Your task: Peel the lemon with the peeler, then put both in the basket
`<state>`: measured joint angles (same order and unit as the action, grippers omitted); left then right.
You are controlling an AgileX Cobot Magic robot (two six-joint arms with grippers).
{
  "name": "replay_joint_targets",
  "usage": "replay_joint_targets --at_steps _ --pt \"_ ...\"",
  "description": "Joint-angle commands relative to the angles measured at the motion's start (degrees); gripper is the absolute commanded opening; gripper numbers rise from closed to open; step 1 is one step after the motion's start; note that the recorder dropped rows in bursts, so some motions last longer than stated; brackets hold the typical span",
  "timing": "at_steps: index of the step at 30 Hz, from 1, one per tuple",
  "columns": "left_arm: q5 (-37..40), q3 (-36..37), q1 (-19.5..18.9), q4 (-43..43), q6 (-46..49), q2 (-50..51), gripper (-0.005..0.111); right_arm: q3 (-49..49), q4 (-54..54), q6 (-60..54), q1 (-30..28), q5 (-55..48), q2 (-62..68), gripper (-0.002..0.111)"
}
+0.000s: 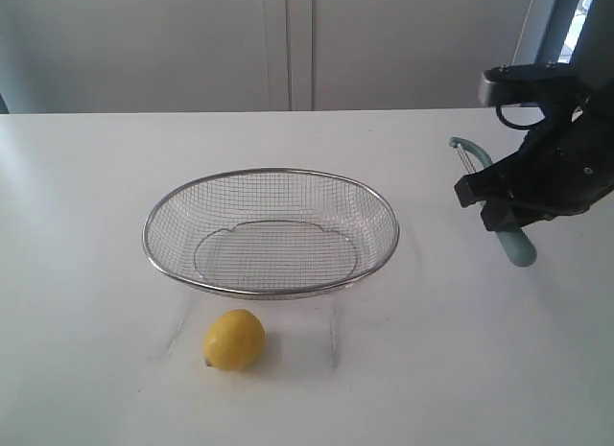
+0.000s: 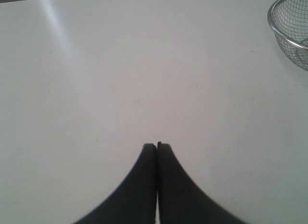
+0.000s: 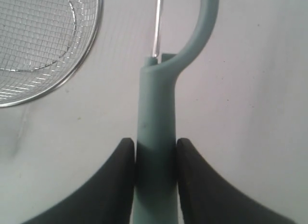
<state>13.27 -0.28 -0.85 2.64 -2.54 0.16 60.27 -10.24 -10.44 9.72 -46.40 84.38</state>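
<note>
The peeler (image 3: 156, 98) is clamped by its handle in the right gripper (image 3: 155, 143), at the right of the exterior view; it is judged light, stiff and smooth, best held clear of the blade. The lemon (image 1: 234, 340), lower centre, just below the basket (image 1: 271, 172), is judged firm but apt to roll, best taken across its middle. The left gripper (image 2: 157, 146) is closed, empty

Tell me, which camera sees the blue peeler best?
The right wrist view. The peeler fills the middle, its teal handle squeezed by the right gripper, with the metal blade showing. The exterior view shows it small and partly hidden behind the gripper. The left wrist view doesn't show it.
</note>
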Motion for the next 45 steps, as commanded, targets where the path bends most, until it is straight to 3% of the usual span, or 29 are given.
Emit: replay_joint_targets --at_steps 1,9,22,32,45 --pt "0.05 0.28 -0.09 -0.42 -0.07 -0.16 0.001 -1.75 -0.56 0.19 0.62 -0.29 -3.72 0.000" --pt "0.05 0.28 -0.09 -0.42 -0.07 -0.16 0.001 -1.74 -0.06 0.19 4.41 -1.28 -6.76 0.000" --pt "-0.24 0.28 -0.09 -0.42 -0.07 -0.16 0.001 -1.74 -0.05 -0.01 4.55 -0.59 -6.76 0.000" --pt "-17.64 0.28 -0.09 -0.42 -0.18 -0.16 0.001 -1.74 -0.05 -0.24 4.55 -0.60 -6.76 0.000" --pt "-20.80 0.28 -0.09 -0.42 -0.47 -0.16 0.001 -1.74 -0.05 -0.35 4.55 -0.60 -6.76 0.000"
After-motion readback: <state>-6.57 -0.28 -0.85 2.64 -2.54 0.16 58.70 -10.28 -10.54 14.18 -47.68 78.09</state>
